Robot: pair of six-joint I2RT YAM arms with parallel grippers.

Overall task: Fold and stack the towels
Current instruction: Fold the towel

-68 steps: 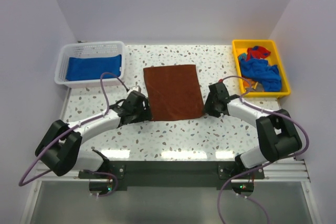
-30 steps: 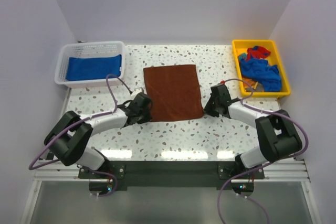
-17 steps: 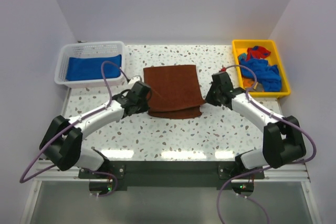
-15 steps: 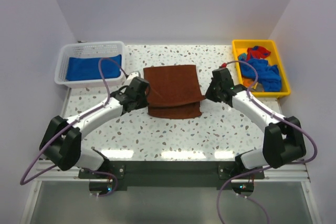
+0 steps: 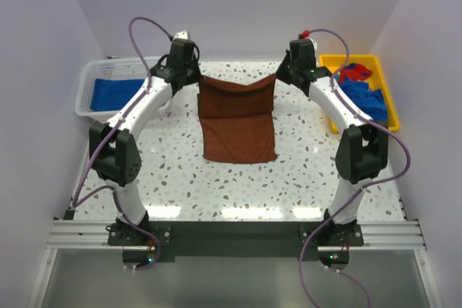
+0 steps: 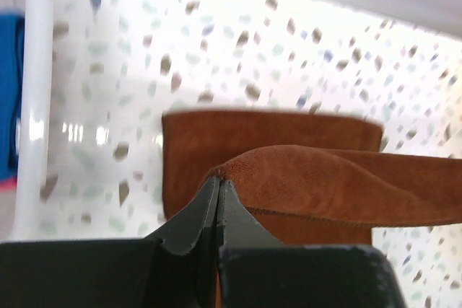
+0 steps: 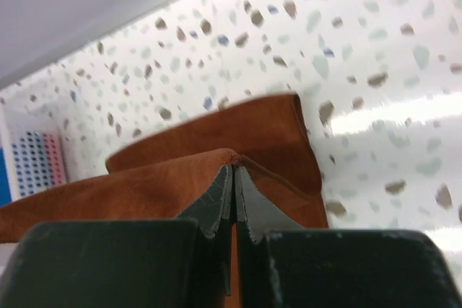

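Pinching one corner each, the left gripper [image 6: 219, 182] and the right gripper [image 7: 234, 171] are clamped fully closed on the brown towel [image 5: 238, 117]. The held edge hangs raised between them. The towel's near part lies flat on the table [image 5: 310, 171], between the basket [image 5: 88, 95] and the tray [image 5: 390, 102].

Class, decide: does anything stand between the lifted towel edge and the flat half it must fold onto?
Nothing visible does. The left gripper and right gripper hold the towel's corners up at its far side.
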